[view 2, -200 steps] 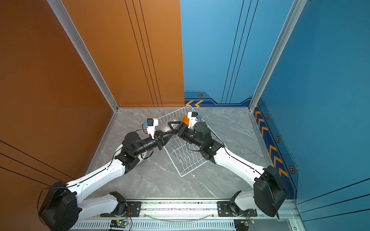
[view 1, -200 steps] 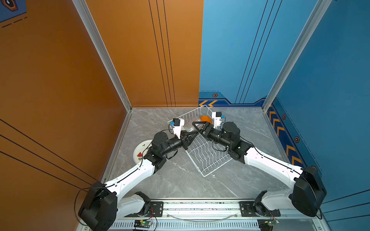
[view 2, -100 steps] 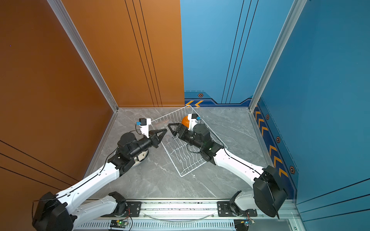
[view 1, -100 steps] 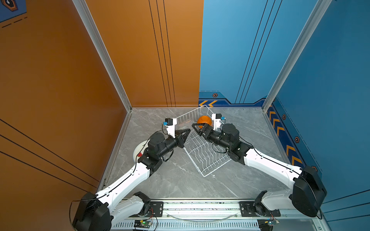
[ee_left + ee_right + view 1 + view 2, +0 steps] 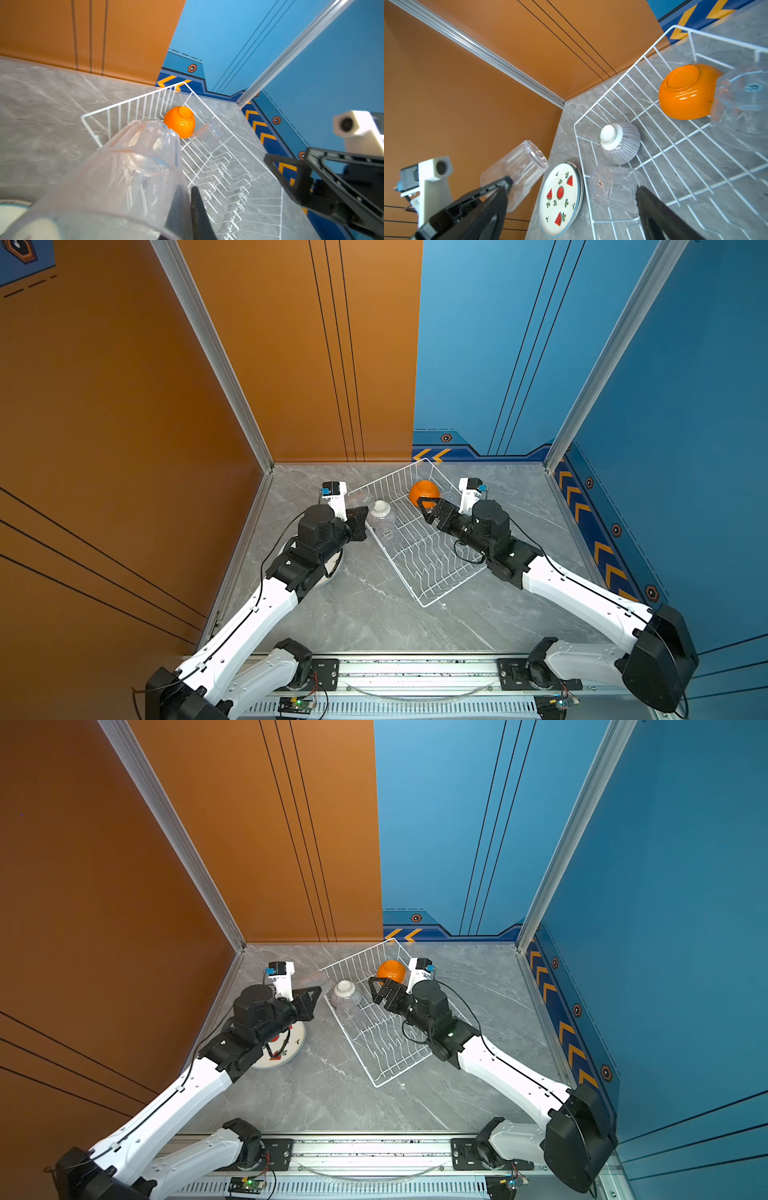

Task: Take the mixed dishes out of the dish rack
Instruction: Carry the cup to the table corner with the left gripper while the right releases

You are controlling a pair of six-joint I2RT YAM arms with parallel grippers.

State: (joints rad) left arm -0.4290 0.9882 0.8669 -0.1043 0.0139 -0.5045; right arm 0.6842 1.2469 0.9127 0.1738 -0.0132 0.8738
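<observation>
Now that my right gripper (image 5: pixel 426 510) has let go and sprung wide, empty over the dish rack (image 5: pixel 422 605), the clear glass (image 5: pixel 517 168) is with my left gripper (image 5: pixel 313 996): clamped on its wall, I think one finger inside, just outside the rim near the watermelon plate (image 5: pixel 560 197), so one fewer to unload

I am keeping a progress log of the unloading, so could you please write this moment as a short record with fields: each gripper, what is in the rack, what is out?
left gripper: shut on a clear ribbed glass, outside the white wire dish rack
right gripper: open, empty, above the rack
in rack: orange bowl, upside down; small grey-striped white bowl, upside down; second clear glass beside it; third clear glass beside the orange bowl
on grey marble table: round white plate with red watermelon slices, beside the rack
</observation>
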